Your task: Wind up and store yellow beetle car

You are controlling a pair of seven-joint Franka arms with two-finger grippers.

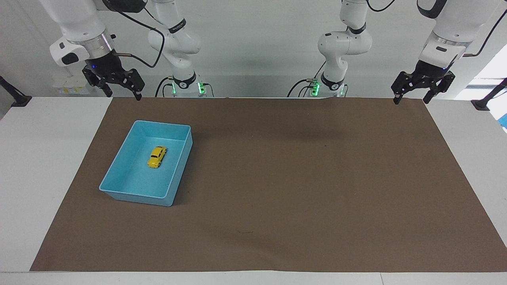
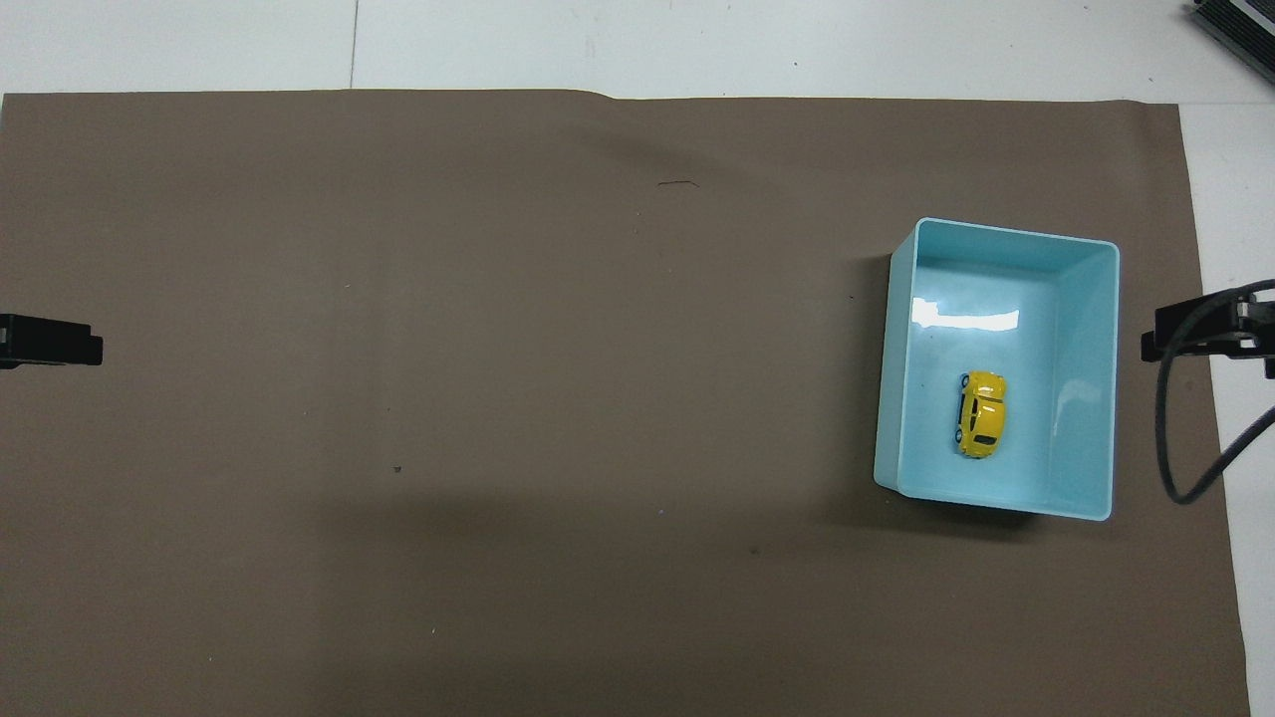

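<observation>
The yellow beetle car (image 1: 157,156) (image 2: 982,413) rests on its wheels on the floor of the light blue bin (image 1: 119,190) (image 2: 1094,398), in the half nearer the robots. Nothing touches it. My right gripper (image 1: 122,95) hangs open and empty, high above the bin. My left gripper (image 1: 410,101) waits open and empty high over the mat toward the left arm's end, about midway front to back.
A brown mat (image 1: 301,190) covers most of the white table (image 1: 43,158). The bin is the only container on it, toward the right arm's end. A black cable (image 2: 1170,438) loops down from the right wrist.
</observation>
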